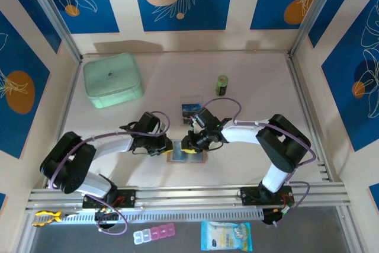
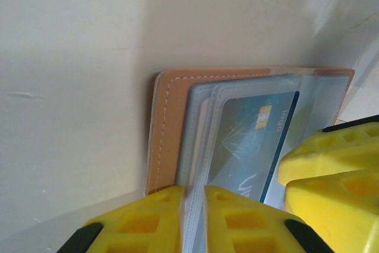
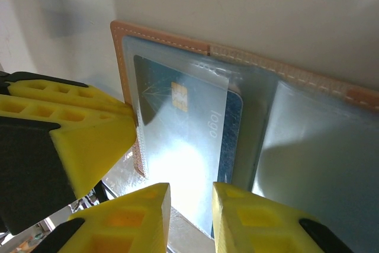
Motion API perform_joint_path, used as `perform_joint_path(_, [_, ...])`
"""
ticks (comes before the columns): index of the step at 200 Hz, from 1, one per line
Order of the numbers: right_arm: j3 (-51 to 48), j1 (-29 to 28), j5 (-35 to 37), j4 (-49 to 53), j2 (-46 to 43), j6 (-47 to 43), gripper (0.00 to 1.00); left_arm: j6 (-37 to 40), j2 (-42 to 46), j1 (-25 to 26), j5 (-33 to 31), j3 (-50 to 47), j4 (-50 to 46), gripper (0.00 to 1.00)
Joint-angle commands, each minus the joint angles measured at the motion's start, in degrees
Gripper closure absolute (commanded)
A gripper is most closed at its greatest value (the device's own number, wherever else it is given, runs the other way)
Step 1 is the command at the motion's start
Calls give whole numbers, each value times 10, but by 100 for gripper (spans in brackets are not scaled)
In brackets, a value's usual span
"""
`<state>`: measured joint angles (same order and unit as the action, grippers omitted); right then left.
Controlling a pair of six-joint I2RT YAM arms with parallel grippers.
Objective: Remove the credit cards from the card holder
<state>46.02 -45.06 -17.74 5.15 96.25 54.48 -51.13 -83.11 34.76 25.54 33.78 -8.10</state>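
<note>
Card holder (image 2: 166, 134) open, L gripper (image 2: 192, 198) closing on its sleeve edge, R gripper (image 3: 191, 198) straddling credit card (image 3: 177, 117), grip unclear.

Pinkish-tan card holder (image 1: 188, 157), white-stitched, spread open and flat on the bench at lower centre of the top view, grey-blue clear sleeves facing up. Blue credit card (image 3: 228, 125) with gold chip, tucked in one sleeve. Second card (image 1: 190, 111) loose just above.
</note>
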Motion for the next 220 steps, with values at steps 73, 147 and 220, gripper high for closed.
perform_joint_path(73, [20, -12, 46, 54, 6, -21, 74, -5, -10, -5, 15, -9, 2, 84])
perform_joint_path(147, [36, -14, 82, 111, -26, -40, 74, -6, -7, -5, 13, -4, 0, 85])
perform_joint_path(220, [49, -14, 72, 113, -40, -42, 74, -5, 23, 0, 2, 26, -31, 90])
